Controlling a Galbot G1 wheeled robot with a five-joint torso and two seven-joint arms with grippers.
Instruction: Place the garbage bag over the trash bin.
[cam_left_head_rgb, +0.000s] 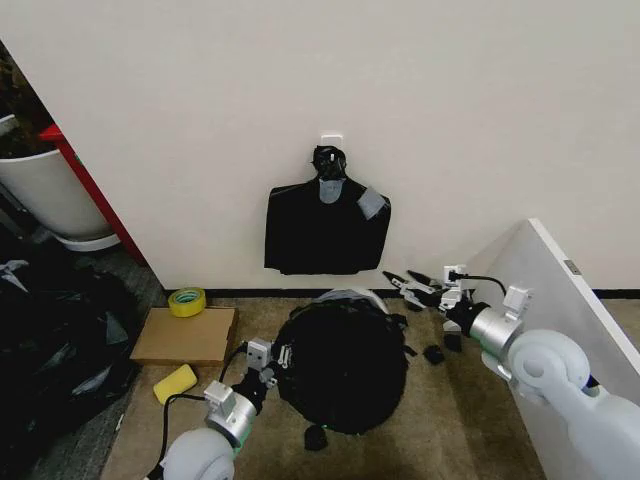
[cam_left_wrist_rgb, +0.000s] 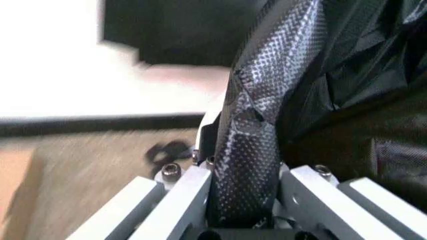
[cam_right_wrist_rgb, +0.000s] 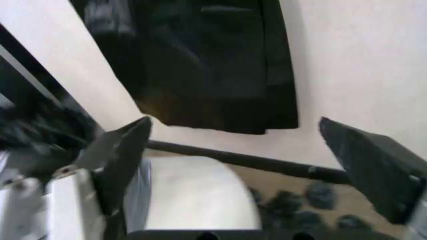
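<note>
The garbage bag (cam_left_head_rgb: 342, 368) is draped black and crinkly over the trash bin, whose cream rim (cam_left_head_rgb: 345, 294) peeks out at the back. My left gripper (cam_left_head_rgb: 278, 358) is at the bag's left side, shut on a fold of its edge. The left wrist view shows that fold of bag (cam_left_wrist_rgb: 250, 145) pinched between the left gripper's (cam_left_wrist_rgb: 243, 192) metal fingers. My right gripper (cam_left_head_rgb: 404, 285) hovers open just behind and to the right of the bin. In the right wrist view my right gripper (cam_right_wrist_rgb: 247, 160) has its dark fingers (cam_right_wrist_rgb: 123, 150) wide apart above the bin's pale wall (cam_right_wrist_rgb: 193, 195).
A flat bundle of black bags (cam_left_head_rgb: 325, 228) hangs on the wall behind. Black scraps (cam_left_head_rgb: 433, 353) lie to the right of the bin. A white board (cam_left_head_rgb: 560, 300) leans at the right. Cardboard (cam_left_head_rgb: 185, 335), a tape roll (cam_left_head_rgb: 187, 301), a yellow sponge (cam_left_head_rgb: 175, 383) and a large white tub (cam_left_head_rgb: 50, 195) are to the left.
</note>
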